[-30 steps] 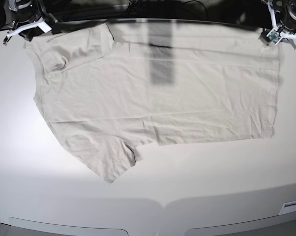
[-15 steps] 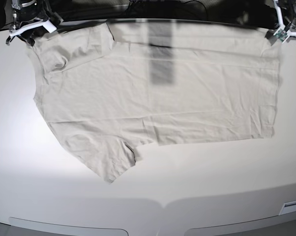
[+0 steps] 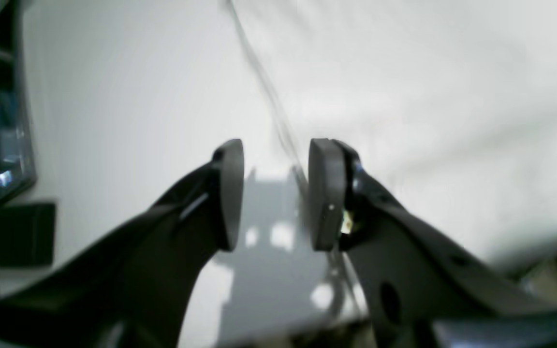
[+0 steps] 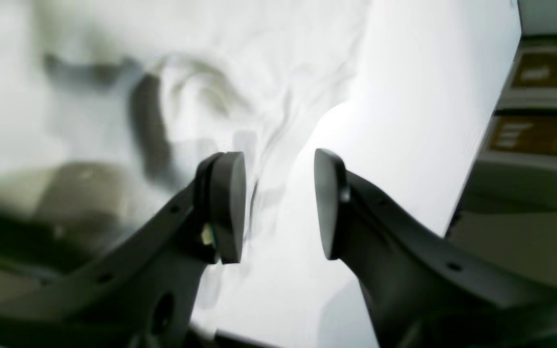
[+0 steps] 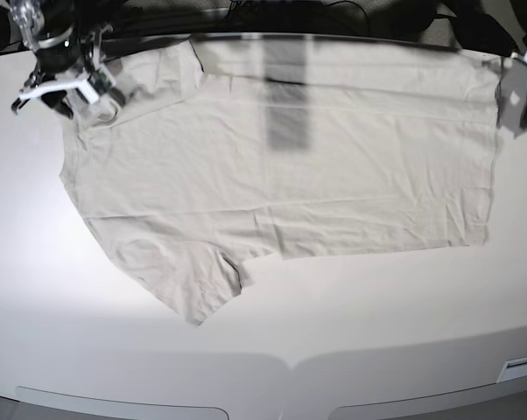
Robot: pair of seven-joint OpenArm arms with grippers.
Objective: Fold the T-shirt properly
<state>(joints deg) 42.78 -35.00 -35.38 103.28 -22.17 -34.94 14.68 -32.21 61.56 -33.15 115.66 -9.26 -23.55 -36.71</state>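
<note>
The pale beige T-shirt [image 5: 281, 166] lies flat across the white table [image 5: 377, 306], with one sleeve [image 5: 189, 284] pointing toward the front. In the base view my right gripper [image 5: 62, 83] hovers at the shirt's far left corner and my left gripper [image 5: 522, 87] at its far right corner. The left wrist view shows the left gripper [image 3: 276, 193] open, with the T-shirt [image 3: 428, 96] edge running under the gap. Seen from the right wrist, the right gripper [image 4: 278, 205] is open above the wrinkled T-shirt [image 4: 220, 72] border, with nothing between the fingers.
A dark shadow band [image 5: 285, 96] crosses the shirt's far middle. A small white label [image 5: 522, 367] sits at the table's front right. Beyond the table edge stand shelves with boxes [image 4: 530, 121] and a dark block [image 3: 17, 234].
Both grippers have opened; the right has moved forward over the shirt's far corner, and the left has moved up and outward. The shirt lies as before.
</note>
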